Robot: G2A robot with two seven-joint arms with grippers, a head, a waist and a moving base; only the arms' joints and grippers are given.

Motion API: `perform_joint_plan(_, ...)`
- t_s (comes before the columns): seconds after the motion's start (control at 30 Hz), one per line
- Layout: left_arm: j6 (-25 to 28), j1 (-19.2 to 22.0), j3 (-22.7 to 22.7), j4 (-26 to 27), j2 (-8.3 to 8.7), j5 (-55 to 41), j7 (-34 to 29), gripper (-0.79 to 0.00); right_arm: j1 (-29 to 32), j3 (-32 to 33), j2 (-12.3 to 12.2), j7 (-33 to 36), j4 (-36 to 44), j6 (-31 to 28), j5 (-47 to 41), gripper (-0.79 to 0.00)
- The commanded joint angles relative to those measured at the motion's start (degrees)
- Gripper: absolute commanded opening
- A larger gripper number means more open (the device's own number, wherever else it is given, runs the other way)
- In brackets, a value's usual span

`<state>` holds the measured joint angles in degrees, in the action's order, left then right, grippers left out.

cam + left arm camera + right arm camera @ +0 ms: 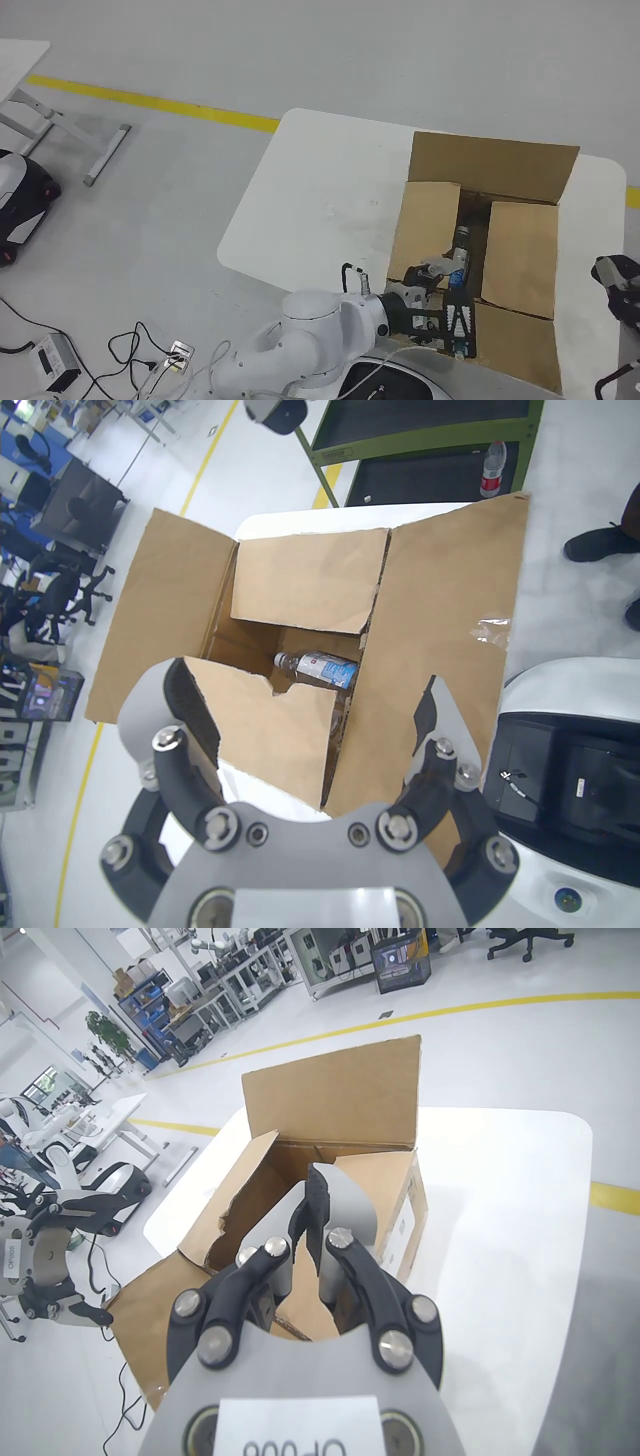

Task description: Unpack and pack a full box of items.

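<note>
Found the box (440, 600) standing open on the white surface (500, 1178), 2 long flaps spread outward and 2 short, torn flaps leaning partly over the opening. Saw 1 bottle (320, 667) lying on its side at the bottom inside. Noted the left tool (305, 705) released, fingers wide apart, above the box. Noted the right tool (314, 1188) clenched on nothing, beside the box.

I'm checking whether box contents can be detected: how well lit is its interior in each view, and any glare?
Top view: brown cardboard box interior is a dark shadowed slot. Left wrist view: shaded inside, yet the clear plastic bottle shows; clear tape glints. Right wrist view: interior dim, partly behind the right gripper.
</note>
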<state>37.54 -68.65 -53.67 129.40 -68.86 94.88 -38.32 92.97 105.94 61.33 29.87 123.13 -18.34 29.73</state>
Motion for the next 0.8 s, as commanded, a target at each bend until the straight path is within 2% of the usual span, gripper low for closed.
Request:
perform_joint_plan(0.0,2.9,-0.1,0.4,0.5,0.23,1.8,-0.3,0.0,0.2,0.1,0.0,-0.1,-0.1,0.0,0.0,-0.785)
perform_joint_plan(0.1,7.8,-1.1,-0.4,2.6,0.9,4.2,-0.5,0.0,0.4,0.2,0.0,-0.3,-0.2,0.2,-0.3,-0.785)
perform_joint_plan(0.27,15.0,-5.9,-4.9,4.9,2.53,6.7,0.5,0.0,0.6,0.0,-0.1,-0.3,-0.6,0.3,-0.2,-0.785)
perform_joint_plan(0.43,20.3,-9.5,-6.2,5.3,4.02,13.7,5.0,0.0,-0.1,-0.3,-0.1,-0.2,-1.1,0.6,-0.2,-0.785)
perform_joint_plan(0.5,20.3,-10.6,-5.6,5.1,4.53,17.4,6.9,0.0,-0.4,-0.4,-0.2,-0.1,-1.3,0.7,-0.2,-0.785)
perform_joint_plan(0.6,17.5,-11.7,-4.9,3.0,5.06,23.9,9.0,0.0,-0.9,-0.6,-0.2,0.1,-1.6,0.9,-0.2,-0.785)
perform_joint_plan(0.73,9.9,-11.6,-3.0,-0.9,5.27,31.0,13.5,0.0,-1.4,-0.7,-0.3,0.2,-1.8,1.2,-0.2,-0.785)
perform_joint_plan(0.77,7.7,-11.4,-2.7,-1.9,5.23,32.0,14.4,-0.092,-1.5,-0.8,-0.3,0.2,-2.0,1.2,-0.2,-0.785)
